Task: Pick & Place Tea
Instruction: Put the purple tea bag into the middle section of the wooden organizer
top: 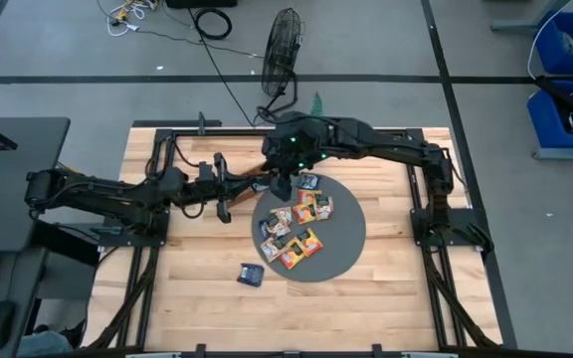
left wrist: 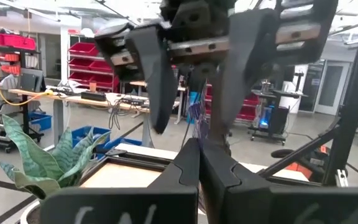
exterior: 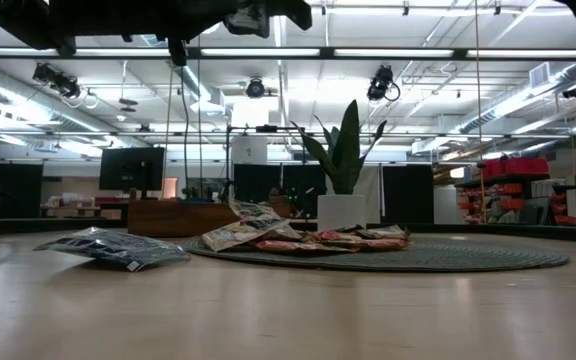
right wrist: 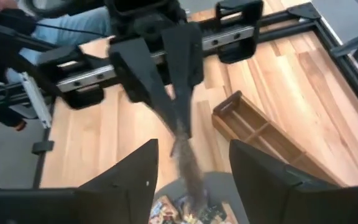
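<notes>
On the round grey mat [top: 351, 244], a heap of tea sachets [top: 296, 224] lies clustered toward its left half; one dark sachet [top: 251, 274] sits apart on the bare wooden table [top: 386, 308]. Above the mat's upper-left edge, the right gripper [top: 283, 185] hovers with fingers spread and empty; the left gripper [top: 229, 189] faces it nearby, jaws pressed together, beside the wooden tray [right wrist: 260, 140].

Left tool [right wrist: 178, 127] closed, facing the parted right tool [left wrist: 191, 102].

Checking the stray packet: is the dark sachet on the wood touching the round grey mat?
Apart. The high view shows bare wood between the dark sachet and the grey mat.
</notes>
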Motion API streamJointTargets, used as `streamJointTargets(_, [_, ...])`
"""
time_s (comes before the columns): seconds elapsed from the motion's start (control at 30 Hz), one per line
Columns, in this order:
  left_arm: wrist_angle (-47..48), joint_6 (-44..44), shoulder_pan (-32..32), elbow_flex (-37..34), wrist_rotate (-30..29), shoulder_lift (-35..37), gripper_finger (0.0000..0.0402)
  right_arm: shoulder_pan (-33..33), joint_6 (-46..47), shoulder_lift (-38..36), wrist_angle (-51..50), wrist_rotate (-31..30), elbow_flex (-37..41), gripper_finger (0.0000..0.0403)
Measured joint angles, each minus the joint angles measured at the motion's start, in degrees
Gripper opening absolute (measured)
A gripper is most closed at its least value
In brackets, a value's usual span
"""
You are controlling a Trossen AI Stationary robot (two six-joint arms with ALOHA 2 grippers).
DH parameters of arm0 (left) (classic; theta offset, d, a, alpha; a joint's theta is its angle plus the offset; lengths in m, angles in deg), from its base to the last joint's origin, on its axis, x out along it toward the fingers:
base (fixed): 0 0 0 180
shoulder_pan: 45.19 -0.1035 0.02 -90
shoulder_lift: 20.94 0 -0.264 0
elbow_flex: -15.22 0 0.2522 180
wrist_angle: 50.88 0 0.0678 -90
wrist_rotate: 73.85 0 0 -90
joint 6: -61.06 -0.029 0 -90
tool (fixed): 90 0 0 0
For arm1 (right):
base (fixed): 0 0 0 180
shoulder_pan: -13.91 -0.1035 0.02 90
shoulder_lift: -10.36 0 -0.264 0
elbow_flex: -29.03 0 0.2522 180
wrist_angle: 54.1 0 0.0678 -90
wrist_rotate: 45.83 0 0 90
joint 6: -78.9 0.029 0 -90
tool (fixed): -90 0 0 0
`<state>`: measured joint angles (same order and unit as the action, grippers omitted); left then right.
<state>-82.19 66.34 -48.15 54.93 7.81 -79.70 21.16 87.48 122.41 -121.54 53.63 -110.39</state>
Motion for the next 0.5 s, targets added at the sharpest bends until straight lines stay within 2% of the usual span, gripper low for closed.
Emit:
streamJointTargets(0.37, [0.5, -1.5, 0.0, 0.0, 0.0, 0.0, 0.0002, 0.6, -2.1, 0.0, -0.5, 0.5, 0.0, 0.0149])
streamJointTargets(0.5, [1.0, -1.5, -0.1, 0.0, 0.0, 0.0, 0.0002, 0.6, -4.5, 0.2, -0.9, 0.5, 0.0, 0.0090])
